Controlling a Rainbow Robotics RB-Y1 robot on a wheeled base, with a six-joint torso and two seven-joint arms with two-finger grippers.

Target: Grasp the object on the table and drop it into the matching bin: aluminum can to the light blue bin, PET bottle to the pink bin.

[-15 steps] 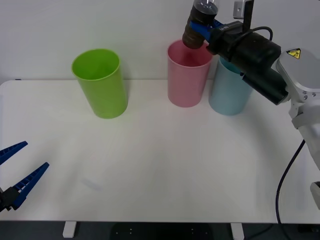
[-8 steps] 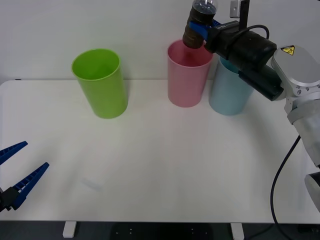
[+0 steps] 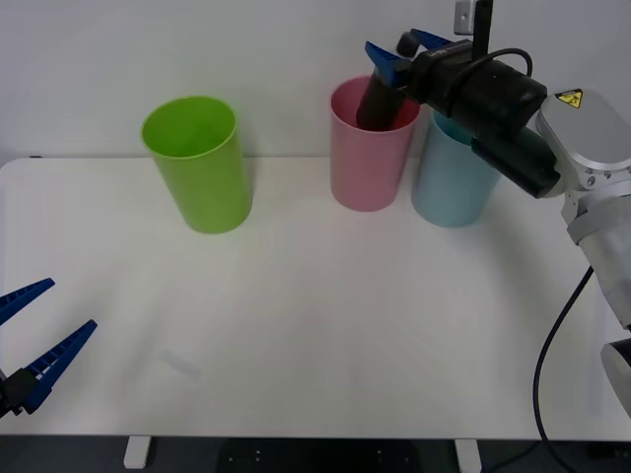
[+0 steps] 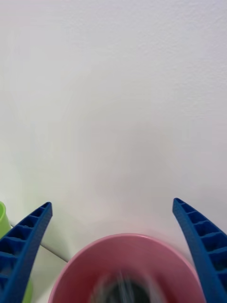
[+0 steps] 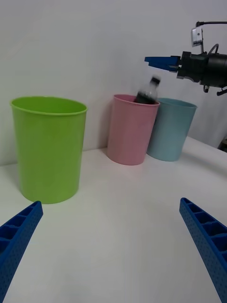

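Front view: right gripper sits high over the far rim of the pink bin, fingers spread and gripping nothing. The PET bottle is directly under the fingers, free of them, its dark body tilted and partly below the bin's rim, upper part above the rim; long axis leans from the bin mouth up toward the gripper. Judged: bottle is dropping into the correct bin, so the release step looks done and what remains is for the right arm to draw clear. The light blue bin stands just beside the pink one on the robot's right, under the right forearm; a lime green bin stands well apart on the left of the table. Left gripper is parked low at the near left edge, fingers apart, well away from all bins. Right wrist view: blue fingers wide apart with the pink rim between them and a dark blur, likely the bottle, inside the mouth. Left wrist view: bottle tilted at the pink bin's mouth, cap end up, right gripper above and beside it, not touching; own fingers at the corners, open.
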